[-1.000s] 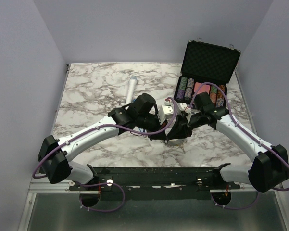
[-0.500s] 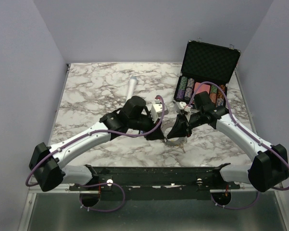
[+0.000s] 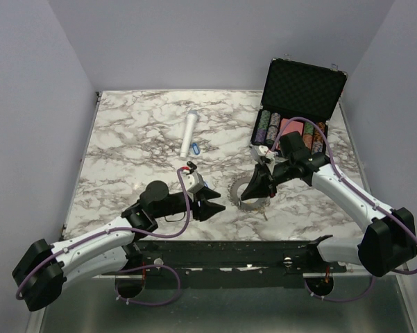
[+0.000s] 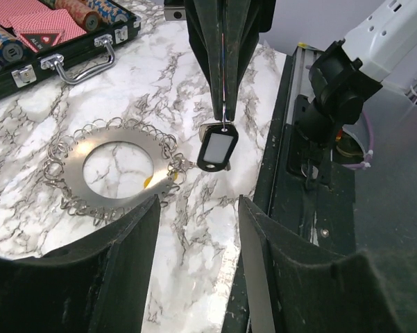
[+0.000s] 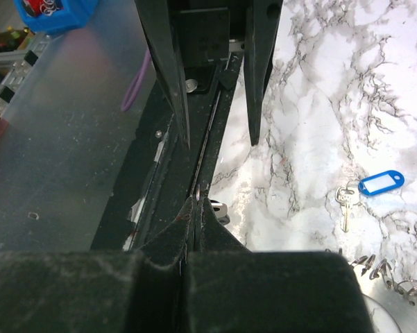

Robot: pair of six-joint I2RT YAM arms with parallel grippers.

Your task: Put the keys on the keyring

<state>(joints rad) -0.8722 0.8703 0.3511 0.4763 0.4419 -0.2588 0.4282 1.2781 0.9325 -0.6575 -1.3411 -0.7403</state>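
Left gripper [image 3: 209,207] in the top view has drawn back toward the near left of the table [image 3: 125,139]. Half a second ago it was just beside the right gripper [image 3: 258,186]; now the two are well apart. Its fingers stand wide and hold nothing. The right gripper has stayed over the keyring [image 3: 244,191], which lies near the middle of the table, a little to the right. With the left arm gone from there, a blue-tagged key [image 3: 195,147] shows just beside the white cylinder [image 3: 189,134], farther back. The open poker chip case [image 3: 298,104] stands at the far right.

From the left wrist, beyond the left gripper's left finger lies the keyring [image 4: 69,163], flat on the marble with small wire loops along its rim. The right gripper [image 4: 224,114] comes down from above, pinched on the small ring of a black-tagged key [image 4: 218,149]. The tag hangs just beside the keyring's rim; whether it is hooked on, I cannot tell. No writing can be made out on the tag.

From the right wrist, the right gripper [image 5: 198,201] is pressed together. The blue-tagged key [image 5: 380,182] lies to the right, and the keyring [image 5: 395,284] shows at the lower right corner. A blue object [image 5: 52,10] at the top left has a red label, too small to read.
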